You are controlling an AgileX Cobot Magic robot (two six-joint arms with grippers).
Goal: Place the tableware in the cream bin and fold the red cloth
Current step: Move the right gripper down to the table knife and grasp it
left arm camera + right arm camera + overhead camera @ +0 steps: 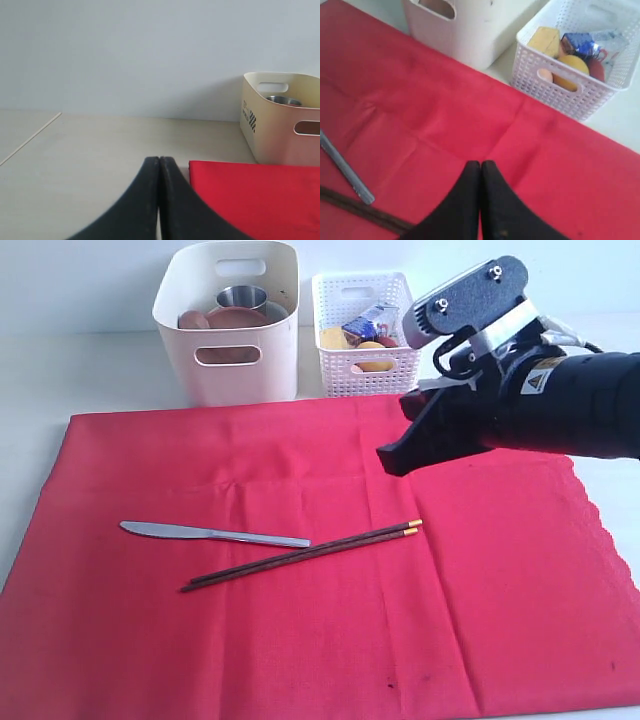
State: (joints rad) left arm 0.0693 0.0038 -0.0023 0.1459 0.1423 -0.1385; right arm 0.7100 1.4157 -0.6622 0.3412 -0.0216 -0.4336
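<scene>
1. Pale wall behind, white table (95,370) below, and a red cloth (300,650) spread flat over most of the near part. Its scalloped edge (603,530) is on the right.
2. The cream bin (228,375) stands upright on the bare table, just past the cloth's far edge and left of centre.
3. Inside the bin sit a steel cup (242,297) and a round brown wooden plate (237,318). Another brown piece at the bin's left side is too hidden to name.
4. A white perforated basket (364,375) stands just right of the bin. It holds a lemon (572,67), a block of cheese (544,40), an egg (546,75) and a blue-and-white carton (580,42).
5. The steel knife (210,533) lies flat on the cloth, left of centre, running left to right.
6. The dark chopsticks (300,555) lie together just near of the knife, slanting, with their yellow tips (412,527) at the far right end. Whether they touch the knife's right end cannot be told.
7. The right claw (392,458) hangs above the far half of the cloth, right of the knife and chopsticks, its fingers pressed together on nothing.
8. The left claw (159,162) appears only in its wrist view, closed tight and empty, over bare table beside the cloth's corner.
</scene>
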